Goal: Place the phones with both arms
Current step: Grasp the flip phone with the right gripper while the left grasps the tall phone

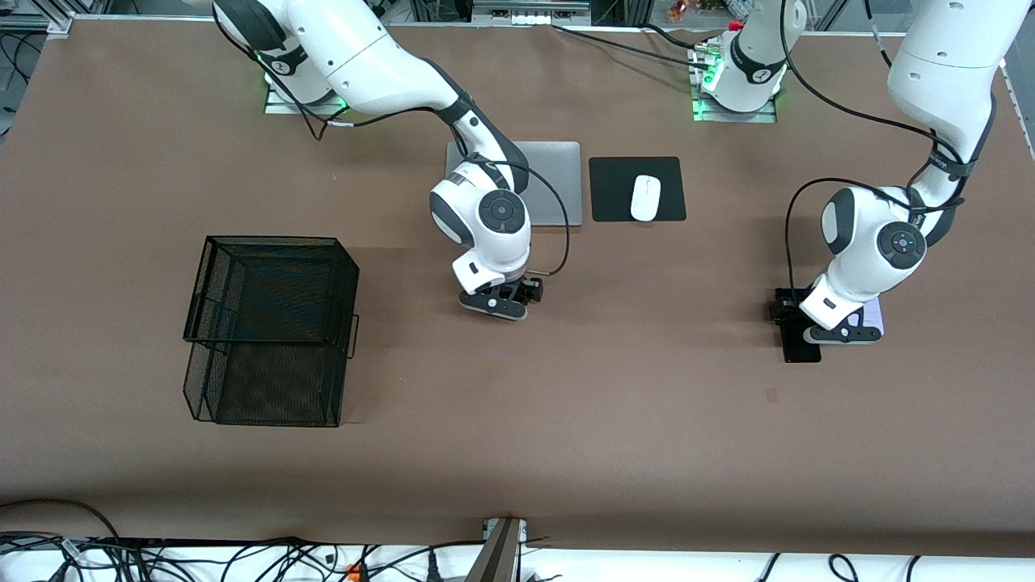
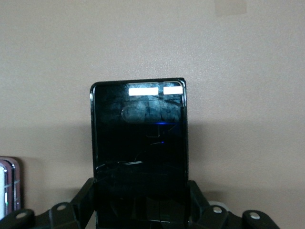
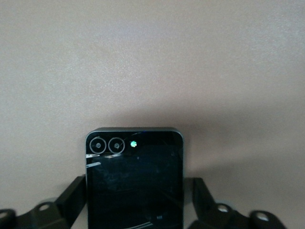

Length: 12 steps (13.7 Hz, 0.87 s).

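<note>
The wire mesh basket point(image 1: 271, 327) stands nearest the front camera, toward the right arm's end of the brown table point(image 1: 566, 420). The long black slab phone point(image 1: 799, 346) lies on the table toward the left arm's end, its nearest portion projecting out from under the left gripper point(image 1: 841, 334). In the left wrist view the left gripper's fingers point(image 2: 86, 195) sit against both long edges of this phone point(image 2: 139, 148), clamped on it, at table level. The small white/lilac phone point(image 1: 875, 314) lies just beside the slab, mostly covered by the left gripper; its edge point(image 2: 8, 186) shows in the left wrist view. The right gripper point(image 1: 497, 305) is near the table's middle, its height above the surface unclear. In the right wrist view its fingers point(image 3: 71, 193) are open on either side of the small black phone with a green dot point(image 3: 135, 183). Farther from the camera lie the silver laptop point(image 1: 554, 182) and, beside it, the white mouse point(image 1: 645, 198) on a black mouse pad point(image 1: 614, 190).
</note>
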Each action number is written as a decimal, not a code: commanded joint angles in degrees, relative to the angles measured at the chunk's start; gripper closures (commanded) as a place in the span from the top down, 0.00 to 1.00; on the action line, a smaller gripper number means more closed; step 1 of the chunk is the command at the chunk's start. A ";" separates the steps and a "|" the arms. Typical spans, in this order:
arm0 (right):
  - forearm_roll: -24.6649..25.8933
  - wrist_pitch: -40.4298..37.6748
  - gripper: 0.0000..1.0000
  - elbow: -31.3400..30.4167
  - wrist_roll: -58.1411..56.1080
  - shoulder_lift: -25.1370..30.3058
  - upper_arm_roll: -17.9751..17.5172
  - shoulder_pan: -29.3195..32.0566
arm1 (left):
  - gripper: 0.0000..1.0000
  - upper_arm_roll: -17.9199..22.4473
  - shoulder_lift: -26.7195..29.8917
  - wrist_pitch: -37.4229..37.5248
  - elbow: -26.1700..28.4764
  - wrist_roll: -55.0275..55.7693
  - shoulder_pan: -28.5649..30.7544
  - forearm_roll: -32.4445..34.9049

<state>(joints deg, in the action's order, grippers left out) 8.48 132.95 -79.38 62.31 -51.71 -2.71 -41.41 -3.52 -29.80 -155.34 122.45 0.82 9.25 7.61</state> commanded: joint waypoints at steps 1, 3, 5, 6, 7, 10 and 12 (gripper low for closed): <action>1.01 0.29 0.35 1.07 -1.13 -0.58 -0.19 -0.08 | 0.23 -2.88 3.16 7.37 -2.89 0.06 1.12 1.00; 0.66 -1.20 0.30 1.68 -2.01 0.64 -0.10 0.10 | 0.23 -5.26 3.26 21.76 -11.13 0.41 0.86 0.04; 0.40 -6.01 0.30 2.29 -2.10 3.36 -0.10 0.45 | 0.23 -6.05 2.73 33.65 -20.01 0.50 -1.24 -0.14; 0.14 -9.43 0.30 3.34 -2.19 5.20 -0.10 0.62 | 0.23 -6.23 2.64 36.83 -22.93 0.76 -2.73 -0.40; 0.13 -13.29 0.30 3.96 -2.54 7.22 -0.02 1.06 | 0.23 -6.24 2.64 38.86 -24.52 0.94 -3.87 -0.49; -3.18 -22.88 0.30 3.79 -9.54 15.39 -0.10 5.35 | 0.24 -6.32 2.64 39.32 -25.94 2.25 -6.78 -0.49; -5.05 -30.17 0.30 2.92 -19.10 20.05 0.59 9.56 | 0.24 -6.32 2.64 39.32 -26.21 2.52 -7.75 -0.49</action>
<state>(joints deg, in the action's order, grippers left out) 5.65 108.00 -73.55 50.92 -37.25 -1.96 -36.12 -10.16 -26.75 -117.44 98.02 3.17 2.11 7.56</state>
